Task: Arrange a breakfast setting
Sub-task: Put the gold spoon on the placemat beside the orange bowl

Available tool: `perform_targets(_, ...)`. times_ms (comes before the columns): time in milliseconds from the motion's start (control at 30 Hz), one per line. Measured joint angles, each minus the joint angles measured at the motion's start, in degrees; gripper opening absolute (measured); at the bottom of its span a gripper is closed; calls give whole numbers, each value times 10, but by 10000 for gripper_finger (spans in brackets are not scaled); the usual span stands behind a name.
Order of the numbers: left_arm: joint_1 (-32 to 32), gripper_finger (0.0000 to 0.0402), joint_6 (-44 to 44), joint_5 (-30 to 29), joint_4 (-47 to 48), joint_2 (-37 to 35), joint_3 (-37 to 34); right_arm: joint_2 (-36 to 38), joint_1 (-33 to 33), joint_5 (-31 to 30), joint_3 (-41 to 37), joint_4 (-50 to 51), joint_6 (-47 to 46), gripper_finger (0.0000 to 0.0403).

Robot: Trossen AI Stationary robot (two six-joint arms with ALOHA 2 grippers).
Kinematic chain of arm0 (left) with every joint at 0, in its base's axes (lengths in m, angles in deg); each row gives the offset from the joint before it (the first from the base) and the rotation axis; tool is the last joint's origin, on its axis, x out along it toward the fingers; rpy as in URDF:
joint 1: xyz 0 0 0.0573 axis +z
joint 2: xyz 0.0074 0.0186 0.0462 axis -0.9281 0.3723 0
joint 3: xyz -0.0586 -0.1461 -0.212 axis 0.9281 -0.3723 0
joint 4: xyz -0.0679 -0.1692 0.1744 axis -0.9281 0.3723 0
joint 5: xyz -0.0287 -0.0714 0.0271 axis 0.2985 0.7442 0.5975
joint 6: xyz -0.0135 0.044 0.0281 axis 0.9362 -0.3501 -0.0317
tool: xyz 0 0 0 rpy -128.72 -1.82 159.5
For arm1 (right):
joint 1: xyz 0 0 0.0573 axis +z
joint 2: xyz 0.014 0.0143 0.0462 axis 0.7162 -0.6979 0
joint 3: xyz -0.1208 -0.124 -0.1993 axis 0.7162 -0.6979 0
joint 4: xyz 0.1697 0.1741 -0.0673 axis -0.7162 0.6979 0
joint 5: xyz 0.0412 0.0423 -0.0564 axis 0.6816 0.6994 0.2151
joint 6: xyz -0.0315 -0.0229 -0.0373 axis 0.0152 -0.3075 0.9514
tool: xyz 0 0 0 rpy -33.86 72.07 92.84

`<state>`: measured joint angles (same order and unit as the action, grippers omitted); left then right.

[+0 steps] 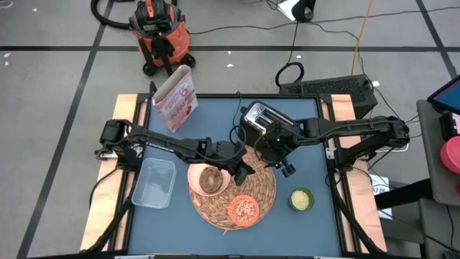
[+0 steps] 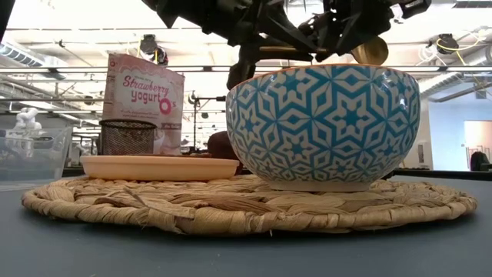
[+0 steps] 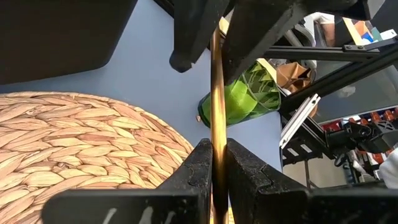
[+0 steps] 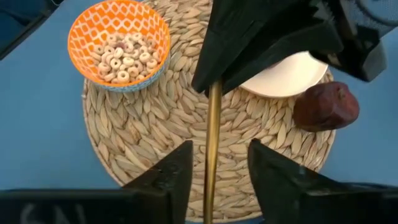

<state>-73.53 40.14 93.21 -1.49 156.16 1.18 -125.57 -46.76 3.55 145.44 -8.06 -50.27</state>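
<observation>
A gold-coloured metal spoon (image 4: 212, 124) hangs lifted above the round straw placemat (image 1: 262, 188). My left gripper (image 3: 217, 163) is shut on its handle. My right gripper (image 4: 214, 168) is open, one finger on either side of the same handle, touching nothing. On the placemat rest the cream bowl (image 1: 208, 180) and the orange dish (image 4: 119, 40), which holds cereal rings. The dark-red fruit (image 4: 326, 106) lies at the mat's rim beside the bowl. The pink-white cereal box (image 1: 176, 98) stands at the far left of the table. My left gripper pinches the spoon's thin handle (image 3: 217, 140) between its two fingers. The handle runs on past the fingertips toward my right gripper. The spoon is lifted clear of the placemat.
A clear plastic tub (image 1: 153, 182) lies left of the placemat. A small green cup (image 1: 301, 199) stands to its right, and a toaster (image 1: 260, 119) stands at the table's far side. A dark mesh cup (image 2: 127, 137) stands before the box.
</observation>
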Motion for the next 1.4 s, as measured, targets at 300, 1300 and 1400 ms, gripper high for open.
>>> perform_targets(300,0,28,2,0,-1,0,0,0,0,-1,0,-27,0,196)
perform_targets(1300,0,28,0,-10,-48,0,0,315,0,-153,0,-16,-113,206)
perform_targets(1400,0,28,0,-10,-69,0,0,343,0,-153,0,-8,-136,206)
